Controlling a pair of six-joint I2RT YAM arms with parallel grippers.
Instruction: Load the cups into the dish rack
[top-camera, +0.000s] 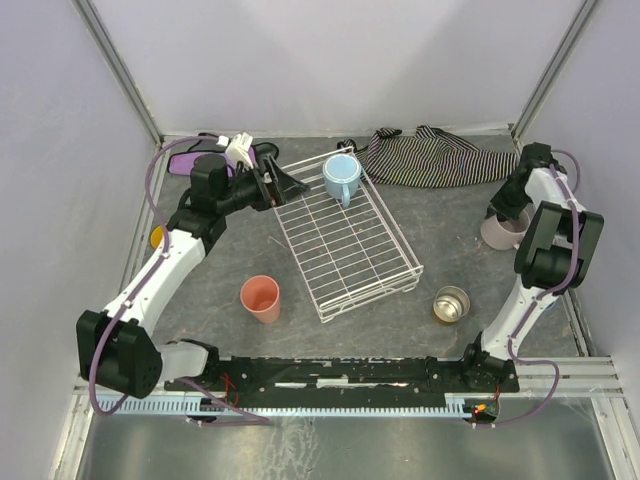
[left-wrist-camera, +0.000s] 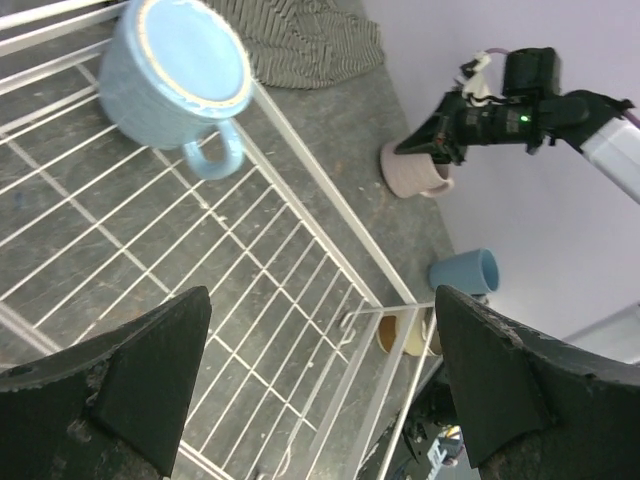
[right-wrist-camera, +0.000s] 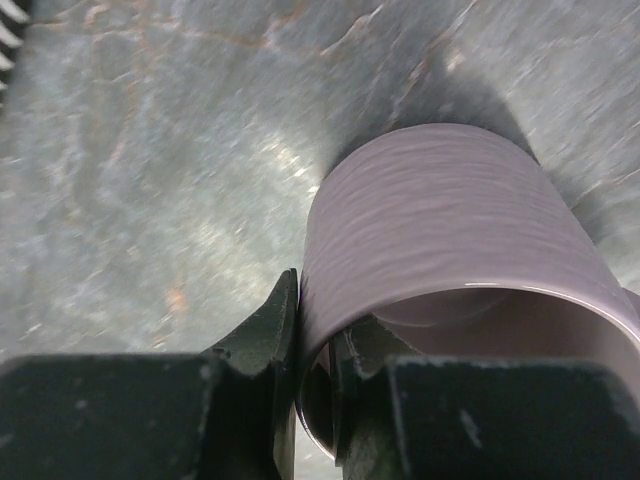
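The white wire dish rack (top-camera: 345, 235) lies mid-table, and a light blue mug (top-camera: 341, 177) sits in its far end; the mug also shows in the left wrist view (left-wrist-camera: 176, 75). My left gripper (top-camera: 290, 184) is open and empty, just left of that mug above the rack's far left corner. My right gripper (top-camera: 503, 213) is shut on the rim of the pale pink mug (top-camera: 498, 232) at the far right; one finger is inside, one outside (right-wrist-camera: 265, 330). A salmon tumbler (top-camera: 261, 298), a metal cup (top-camera: 451, 303), a blue tumbler (left-wrist-camera: 465, 271) and a partly hidden yellow mug (top-camera: 157, 238) stand on the table.
A striped cloth (top-camera: 430, 157) lies at the back right beyond the rack. A purple cloth (top-camera: 195, 160) lies at the back left behind my left arm. Pale walls close in the table on three sides.
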